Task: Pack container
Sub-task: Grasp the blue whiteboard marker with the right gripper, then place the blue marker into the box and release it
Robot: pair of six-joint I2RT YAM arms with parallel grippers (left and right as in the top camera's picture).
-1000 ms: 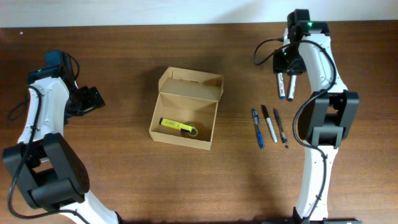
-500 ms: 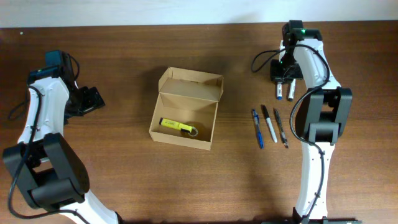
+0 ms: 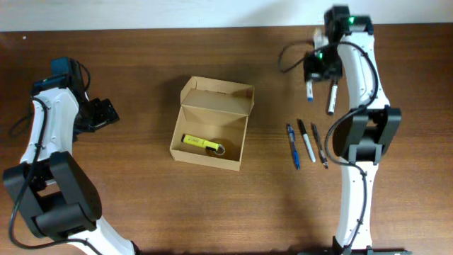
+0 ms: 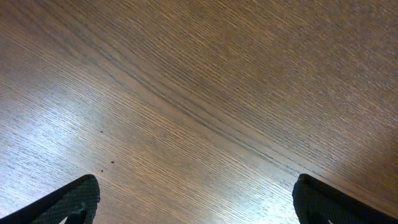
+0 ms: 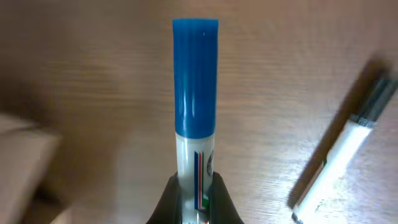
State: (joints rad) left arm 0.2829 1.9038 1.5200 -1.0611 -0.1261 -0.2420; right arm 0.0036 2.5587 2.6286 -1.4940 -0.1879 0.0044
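The right claw clamps the white barrel of a blue-capped marker, cap pointing away from the wrist camera; a second ago this marker lay on the counter beside its twin, and half a second ago the claw was down over the pair; now it is lifted and carried a little toward the container, so one more item looks ready for packing. The white marker with a dark cap is left alone on the wood, well right of the container and beyond the lifted one. Three pens lie side by side between that marker's side of the counter and the container, untouched. The container sits mid-counter; plain tan cardboard, its hinged flap standing open along the far edge, a yellow key tag with a metal ring lying across its floor with plenty of room around it. Well left of the container the left claw hangs idle over bare wood, its fingers spread apart with nothing between them.
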